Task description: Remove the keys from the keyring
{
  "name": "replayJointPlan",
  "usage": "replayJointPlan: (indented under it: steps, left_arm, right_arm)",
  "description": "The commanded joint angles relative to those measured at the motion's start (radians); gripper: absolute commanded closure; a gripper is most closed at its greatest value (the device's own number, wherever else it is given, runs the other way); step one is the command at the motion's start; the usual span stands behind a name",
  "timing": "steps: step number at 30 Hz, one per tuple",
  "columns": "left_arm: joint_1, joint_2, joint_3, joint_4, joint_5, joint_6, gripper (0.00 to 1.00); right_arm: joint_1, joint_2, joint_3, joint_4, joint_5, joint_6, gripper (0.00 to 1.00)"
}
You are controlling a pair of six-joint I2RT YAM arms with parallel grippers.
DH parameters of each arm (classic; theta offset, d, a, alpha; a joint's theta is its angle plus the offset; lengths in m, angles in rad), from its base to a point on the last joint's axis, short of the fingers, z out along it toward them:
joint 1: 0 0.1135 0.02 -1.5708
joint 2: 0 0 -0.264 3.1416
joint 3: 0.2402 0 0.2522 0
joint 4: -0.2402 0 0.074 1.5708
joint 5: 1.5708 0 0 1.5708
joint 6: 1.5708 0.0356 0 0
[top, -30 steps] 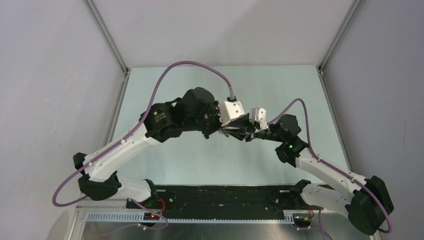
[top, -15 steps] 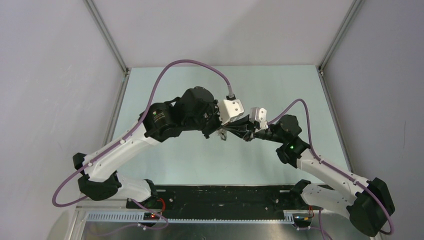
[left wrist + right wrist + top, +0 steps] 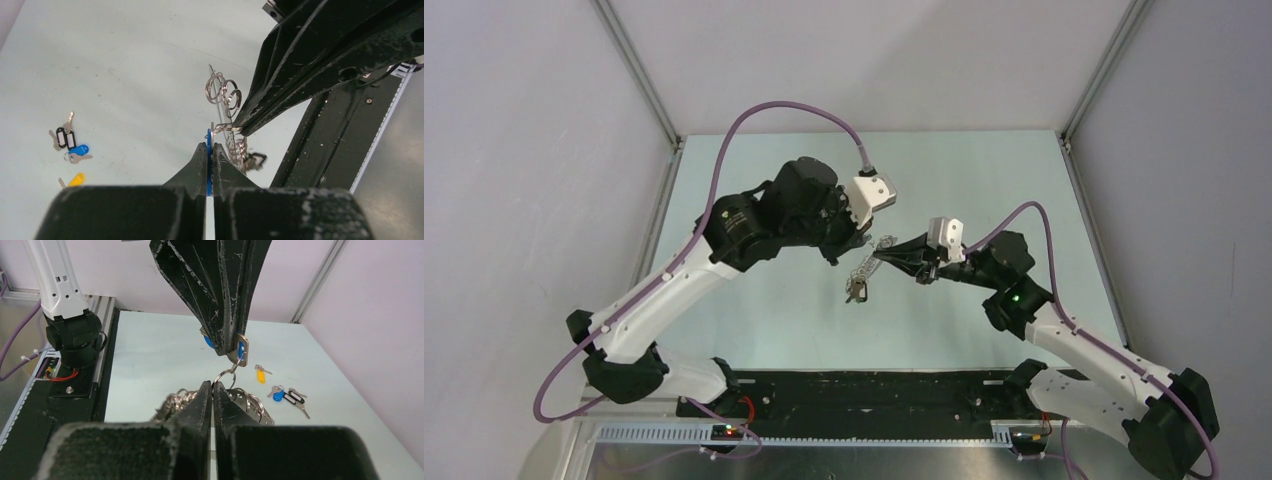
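The keyring (image 3: 226, 374), a bunch of thin silver wire loops, hangs in the air over the middle of the counter (image 3: 125, 65), stretched between the two hands. Seen from above, the bunch trails down toward 7 o'clock and ends in a small dark piece that dangles clear of the surface; what that piece is cannot be made out.

One loop runs up to a blue-headed key (image 3: 241, 348). The left hand (image 3: 210, 146) is closed tight on this key, and a sliver of blue shows between its pressed fingers. The right hand (image 3: 212, 386) is also closed, pinching the wire of that same loop just below the key. More loops fan out at 4 o'clock of its tips in its own camera.

In the top view the left hand comes in from 11 o'clock of the bunch and the right hand from 3 o'clock, their tips almost meeting.

A few loose keys (image 3: 71, 146) with black and blue heads lie flat on the counter, off the ring, at 9 o'clock of the left hand's tips in its wrist view. A yellow-headed key (image 3: 76, 178) lies near them at their 6 o'clock.
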Motion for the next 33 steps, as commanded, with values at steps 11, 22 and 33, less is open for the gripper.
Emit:
replayJointPlan:
  steps: [11, 22, 33]
  left_arm:
    - [0.045, -0.015, -0.020, 0.044, 0.152, -0.075, 1.00]
    - [0.045, -0.002, -0.045, 0.044, 0.149, -0.070, 1.00]
    - [0.045, -0.015, -0.048, 0.044, 0.124, -0.050, 1.00]
  right_arm:
    - [0.002, -0.053, 0.038, 0.027, -0.076, 0.008, 1.00]
    - [0.001, -0.061, 0.039, 0.077, -0.073, 0.037, 1.00]
    - [-0.043, -0.058, 0.030, 0.138, -0.108, 0.152, 1.00]
